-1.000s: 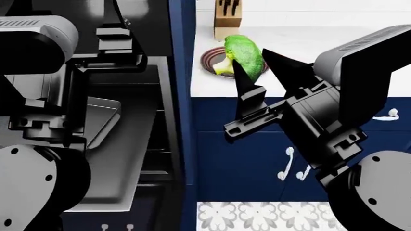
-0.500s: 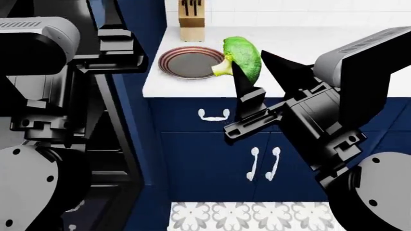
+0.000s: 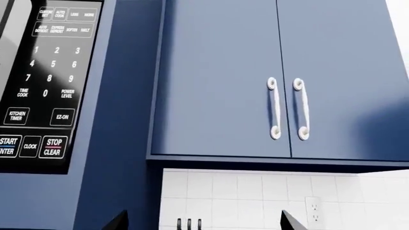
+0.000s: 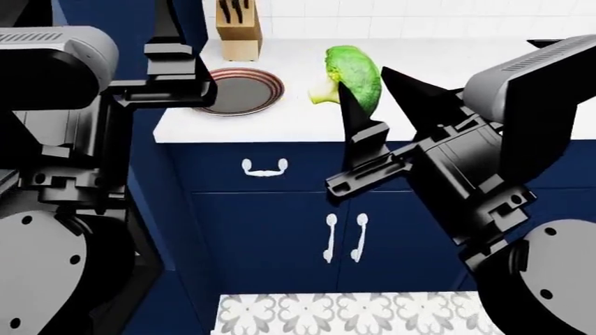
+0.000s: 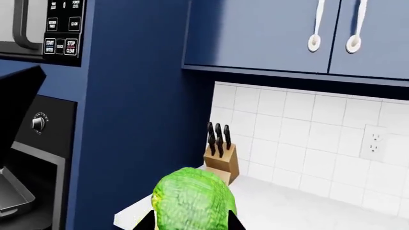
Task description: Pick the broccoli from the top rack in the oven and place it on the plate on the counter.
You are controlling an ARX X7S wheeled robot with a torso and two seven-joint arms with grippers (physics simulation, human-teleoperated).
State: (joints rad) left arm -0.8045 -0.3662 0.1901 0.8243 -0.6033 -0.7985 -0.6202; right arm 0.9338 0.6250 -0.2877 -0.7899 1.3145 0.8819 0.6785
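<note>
White worktop has shifted left in view; right hand grips broccoli, plate apparently near its left edge.

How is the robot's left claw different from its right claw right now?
The right gripper is squeezing the broccoli between its fingers, while the left gripper holds nothing. The right gripper hangs beside the plate, over the white counter; the left gripper sits in front of the plate's edge. Both are black and point away from the robot.

Left claw overlaps plate edge; knife block behind; counter rightward bare.
</note>
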